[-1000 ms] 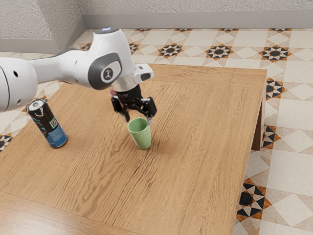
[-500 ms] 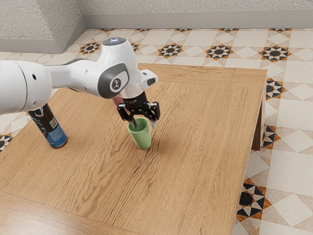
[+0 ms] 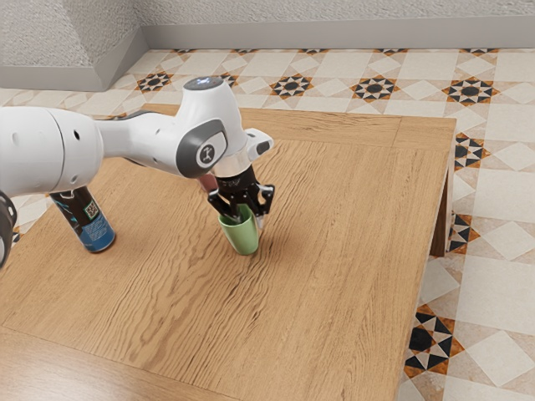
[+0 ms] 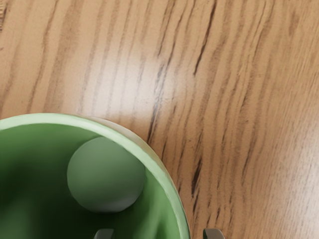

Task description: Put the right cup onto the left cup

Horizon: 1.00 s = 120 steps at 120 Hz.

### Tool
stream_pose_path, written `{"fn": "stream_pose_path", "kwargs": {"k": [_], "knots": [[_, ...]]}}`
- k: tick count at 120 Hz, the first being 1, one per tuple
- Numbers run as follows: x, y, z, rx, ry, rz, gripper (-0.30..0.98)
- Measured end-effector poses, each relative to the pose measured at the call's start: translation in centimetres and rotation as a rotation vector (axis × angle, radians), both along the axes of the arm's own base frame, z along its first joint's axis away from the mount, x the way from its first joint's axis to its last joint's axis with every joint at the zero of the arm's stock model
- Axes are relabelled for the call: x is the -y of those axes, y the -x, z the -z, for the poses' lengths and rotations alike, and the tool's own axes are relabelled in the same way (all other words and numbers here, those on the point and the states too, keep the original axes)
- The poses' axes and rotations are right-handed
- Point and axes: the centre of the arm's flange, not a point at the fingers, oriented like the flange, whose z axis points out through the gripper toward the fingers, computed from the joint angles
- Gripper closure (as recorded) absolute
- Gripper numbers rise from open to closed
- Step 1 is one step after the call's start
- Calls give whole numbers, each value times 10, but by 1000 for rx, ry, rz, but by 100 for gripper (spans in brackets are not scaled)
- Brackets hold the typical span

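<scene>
1. Exterior view, tool: The white arm (image 3: 201, 125) enters from the exterior view's left and positions the black gripper (image 3: 249, 219) at the mouth of the green cup (image 3: 242, 238). One finger enters the mouth; the other sits outside the wall, toward the exterior view's right.
2. Exterior view, tool state: The gripper is released, its fingers spread with the cup wall between them.
3. Exterior view, workpiece: The green cup is upright on the wooden table (image 3: 334, 276), mouth facing up. Whether it is the left or the right cup of the task cannot be determined.
4. Exterior view, surroundings: A dark can (image 3: 98, 232) with a blue lower section is upright on the table, well apart from the cup, toward the exterior view's left. The arm covers its top. Patterned floor tiles (image 3: 493, 284) adjoin the table; a pale wall (image 3: 334, 10) is behind.
5. Wrist view: The rim of the green cup passes between the two fingertips (image 4: 214, 234), one over the interior, one outside. A gap separates each from the rim. The round base is visible inside the cup. Wood grain and a bright reflection (image 4: 134, 82) appear on the table beside it.
</scene>
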Motion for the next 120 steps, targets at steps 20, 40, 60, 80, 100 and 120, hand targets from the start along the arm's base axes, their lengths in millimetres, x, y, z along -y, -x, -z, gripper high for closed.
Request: {"fn": "stream_pose_path", "kwargs": {"k": [20, 40, 60, 80, 100, 120], "knots": [[-1, 0, 4, -4, -3, -20, 69], [-1, -1, 4, -5, -5, -36, 75], [-1, -1, 5, -6, -9, -48, 77], [-2, -1, 1, -3, -10, -61, 78], [-5, 0, -15, 10, -10, -69, 78], [-11, 2, -68, 66, -35, -60, 78]]}}
